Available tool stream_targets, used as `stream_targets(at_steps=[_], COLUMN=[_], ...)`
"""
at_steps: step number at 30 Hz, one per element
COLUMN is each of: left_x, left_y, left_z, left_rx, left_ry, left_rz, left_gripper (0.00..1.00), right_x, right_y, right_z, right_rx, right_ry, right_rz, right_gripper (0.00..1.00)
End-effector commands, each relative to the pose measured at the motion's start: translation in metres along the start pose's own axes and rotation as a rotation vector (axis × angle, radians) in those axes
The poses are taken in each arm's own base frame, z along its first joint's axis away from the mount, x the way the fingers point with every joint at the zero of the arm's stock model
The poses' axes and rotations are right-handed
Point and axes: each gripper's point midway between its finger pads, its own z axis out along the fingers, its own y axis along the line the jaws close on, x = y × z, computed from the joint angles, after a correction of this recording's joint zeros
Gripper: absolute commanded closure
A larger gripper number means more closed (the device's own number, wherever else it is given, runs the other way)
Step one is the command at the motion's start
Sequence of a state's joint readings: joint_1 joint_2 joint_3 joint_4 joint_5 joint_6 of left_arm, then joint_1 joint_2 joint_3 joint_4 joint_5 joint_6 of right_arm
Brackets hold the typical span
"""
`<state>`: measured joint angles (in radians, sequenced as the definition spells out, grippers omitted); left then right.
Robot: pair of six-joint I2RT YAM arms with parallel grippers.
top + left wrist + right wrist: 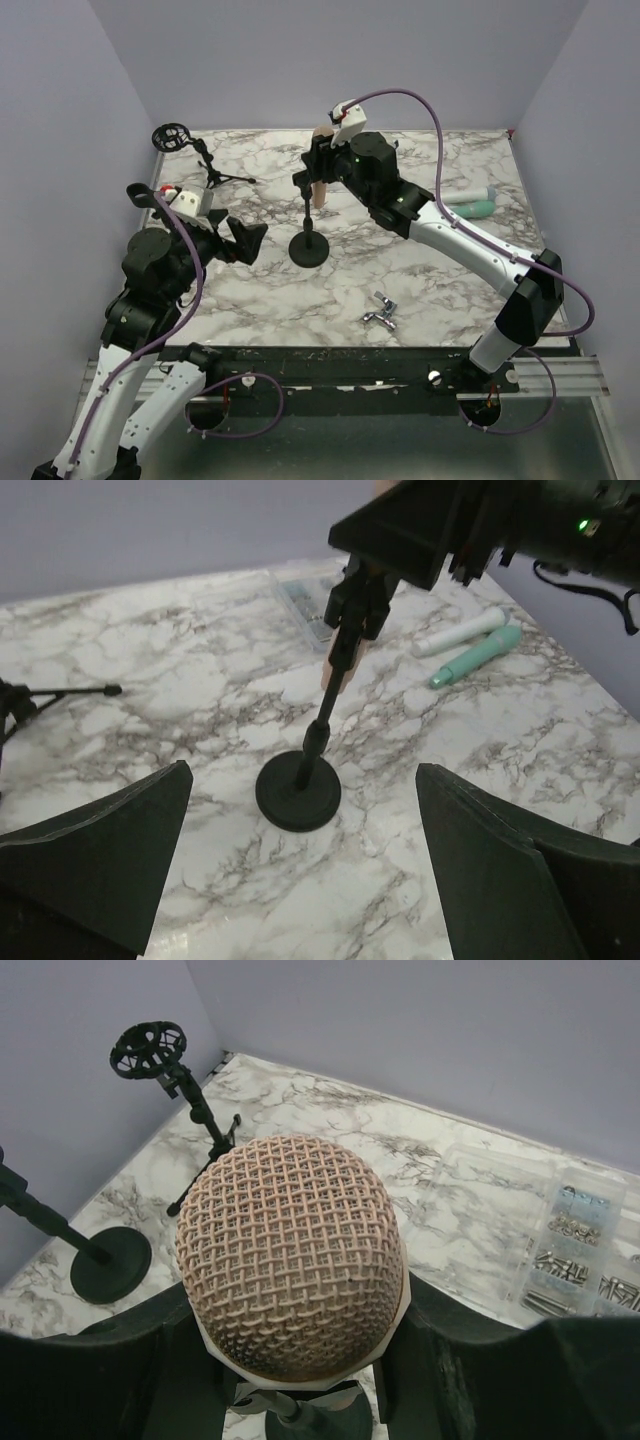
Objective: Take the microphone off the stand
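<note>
The right end effector [322,160] is clenching the microphone [290,1250] at the top of the stand [298,795]; the left end effector [250,240] is held open well above the table, left of the stand

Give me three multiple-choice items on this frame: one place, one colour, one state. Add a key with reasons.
1. Where is the tripod stand?
A) back left corner
B) front right edge
C) front centre

2. What colour is the mesh head of the microphone?
A) black
B) peach-pink
C) silver

3. What state is the left gripper in?
A) shut on a stand
B) shut on nothing
C) open, holding nothing

Key:
1 A: the top view shows it at the back left.
2 B: the right wrist view shows the mesh close up.
3 C: the left wrist view shows its fingers wide apart, clear of the round-base stand beyond them.
</note>
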<state>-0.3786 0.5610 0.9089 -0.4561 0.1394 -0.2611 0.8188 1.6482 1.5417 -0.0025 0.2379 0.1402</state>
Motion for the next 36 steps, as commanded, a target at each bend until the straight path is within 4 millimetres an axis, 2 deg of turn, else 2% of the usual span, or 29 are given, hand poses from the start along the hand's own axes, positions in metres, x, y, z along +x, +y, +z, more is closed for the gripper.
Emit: stream_targets(at_steps=[1,4,9,14,18,27,29,32,33,34,36], left_x=[-0.021,-0.019,-0.036,-0.04,-0.034,-0.023,-0.02,-0.013,-0.011,-0.008,-0.002], left_y=[-0.017,-0.022,-0.028,-0.029,-0.035,-0.039,-0.037,-0.031,-0.031,-0.031,-0.033], left_z=[0.016,0.036,0.065,0.101,0.123,0.145,0.151,0.158,0.161,0.162,0.163], left_rx=[0.109,0.147,0.197,0.23,0.28,0.314,0.308,0.285,0.29,0.296,0.314], left_ry=[0.032,0.082,0.066,0.114,0.118,0.147,0.158,0.182,0.189,0.199,0.225], left_rz=[0.103,0.074,0.108,0.128,0.124,0.138,0.136,0.134,0.135,0.136,0.131], left_gripper=[0.01,0.01,0.02,0.13,0.16,0.13,0.17,0.33,0.48,0.73,1.0], right_x=[0.003,0.003,0.007,0.005,0.007,0.004,0.002,0.002,0.003,0.003,0.003], right_y=[0.005,0.008,0.009,0.014,0.013,0.017,0.02,0.024,0.025,0.025,0.024], right_z=[-0.007,-0.009,-0.009,-0.011,-0.011,-0.009,-0.007,-0.007,-0.007,-0.007,-0.007], right_rx=[-0.03,-0.05,-0.053,-0.077,-0.075,-0.091,-0.102,-0.121,-0.125,-0.128,-0.122], right_ry=[0.012,0.013,0.024,0.025,0.032,0.032,0.028,0.029,0.033,0.033,0.033], right_rz=[-0.008,-0.001,0.001,0.014,0.012,0.017,0.026,0.037,0.04,0.04,0.04], right_gripper=[0.9,0.91,0.92,0.94,0.94,0.95,0.95,0.97,0.97,0.97,0.98])
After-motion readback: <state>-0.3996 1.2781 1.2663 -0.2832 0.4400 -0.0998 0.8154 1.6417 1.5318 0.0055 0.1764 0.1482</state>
